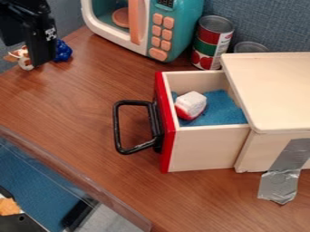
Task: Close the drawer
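In the camera view the black gripper (37,41) hangs at the upper left, well away from the drawer; its finger gap is not discernible. A wooden drawer (209,147) with a red front and a black handle (116,127) stands pulled out to the left from its light wooden cabinet (275,90). Inside the drawer, a white and red block (191,104) rests on blue material (224,108).
A teal toy microwave (181,22) stands at the back, with a can (212,41) and a second can (249,46) to its right. Small blue (62,50) and brown-white objects lie by the gripper. Grey tape (281,181) runs from the cabinet to the table. A clear-walled bin (79,179) is at lower left.
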Controlling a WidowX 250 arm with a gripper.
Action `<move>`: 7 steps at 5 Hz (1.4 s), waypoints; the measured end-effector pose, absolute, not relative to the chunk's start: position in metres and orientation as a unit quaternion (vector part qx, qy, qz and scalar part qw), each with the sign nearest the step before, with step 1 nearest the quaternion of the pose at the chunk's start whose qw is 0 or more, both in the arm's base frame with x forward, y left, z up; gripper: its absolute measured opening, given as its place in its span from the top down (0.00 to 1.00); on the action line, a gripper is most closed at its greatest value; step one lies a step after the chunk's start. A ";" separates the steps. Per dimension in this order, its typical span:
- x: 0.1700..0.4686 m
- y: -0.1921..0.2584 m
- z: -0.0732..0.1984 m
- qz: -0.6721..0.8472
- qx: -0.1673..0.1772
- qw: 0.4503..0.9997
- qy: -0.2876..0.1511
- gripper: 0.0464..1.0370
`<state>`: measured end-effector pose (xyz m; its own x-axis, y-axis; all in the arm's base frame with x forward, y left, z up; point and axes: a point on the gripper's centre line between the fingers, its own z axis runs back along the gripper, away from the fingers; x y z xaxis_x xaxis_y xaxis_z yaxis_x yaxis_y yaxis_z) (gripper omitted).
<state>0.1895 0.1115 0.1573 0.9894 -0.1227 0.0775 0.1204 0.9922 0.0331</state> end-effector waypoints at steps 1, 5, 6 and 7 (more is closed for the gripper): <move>0.189 0.112 0.153 -0.064 0.011 0.997 -0.034 0.04; 0.189 0.123 0.089 -0.296 0.026 0.955 -0.007 0.04; 0.189 0.119 0.079 -0.358 0.037 0.933 -0.009 0.04; 0.191 0.112 0.076 -0.395 0.048 0.917 -0.022 0.04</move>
<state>0.1906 0.1122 0.0756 0.6874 -0.7263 0.0023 0.7221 0.6837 0.1053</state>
